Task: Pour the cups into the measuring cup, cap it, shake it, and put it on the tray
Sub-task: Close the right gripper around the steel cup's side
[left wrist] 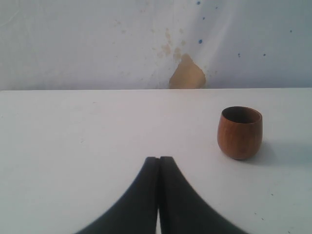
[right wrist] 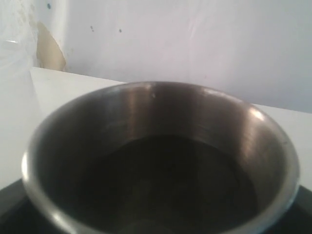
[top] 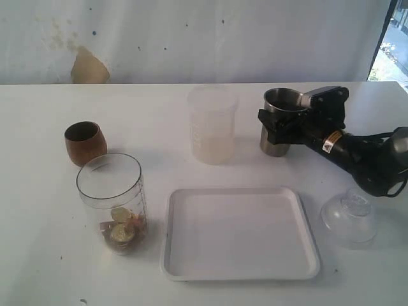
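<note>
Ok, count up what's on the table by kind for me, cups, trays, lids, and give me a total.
Cups: 4 (wooden cup, steel tumbler, frosted plastic cup, clear measuring cup)
Trays: 1 (white tray)
Lids: 1 (clear dome lid)
Total: 6

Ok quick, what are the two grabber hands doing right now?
Left gripper: closed, empty.
Right gripper: closed around the steel tumbler.
</note>
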`<move>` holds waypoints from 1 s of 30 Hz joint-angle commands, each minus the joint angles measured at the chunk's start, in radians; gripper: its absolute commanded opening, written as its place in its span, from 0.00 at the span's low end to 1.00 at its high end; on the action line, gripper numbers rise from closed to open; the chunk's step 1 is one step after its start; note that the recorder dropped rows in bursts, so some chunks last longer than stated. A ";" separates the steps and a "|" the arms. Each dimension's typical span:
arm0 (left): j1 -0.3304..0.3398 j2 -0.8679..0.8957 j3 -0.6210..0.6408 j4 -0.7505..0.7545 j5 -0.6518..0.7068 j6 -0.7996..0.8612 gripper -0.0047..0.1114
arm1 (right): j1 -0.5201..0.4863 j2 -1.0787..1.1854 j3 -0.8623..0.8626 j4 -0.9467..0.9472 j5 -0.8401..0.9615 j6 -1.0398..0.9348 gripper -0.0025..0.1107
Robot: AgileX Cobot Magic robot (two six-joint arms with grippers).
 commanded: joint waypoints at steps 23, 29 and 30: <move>-0.006 -0.006 0.004 0.004 -0.013 0.000 0.04 | -0.006 -0.003 -0.001 -0.057 -0.005 -0.040 0.02; -0.006 -0.006 0.004 0.004 -0.013 0.000 0.04 | -0.006 -0.036 -0.005 -0.057 -0.014 -0.030 0.02; -0.006 -0.006 0.004 0.004 -0.013 0.000 0.04 | -0.006 -0.040 -0.008 -0.057 -0.008 -0.030 0.02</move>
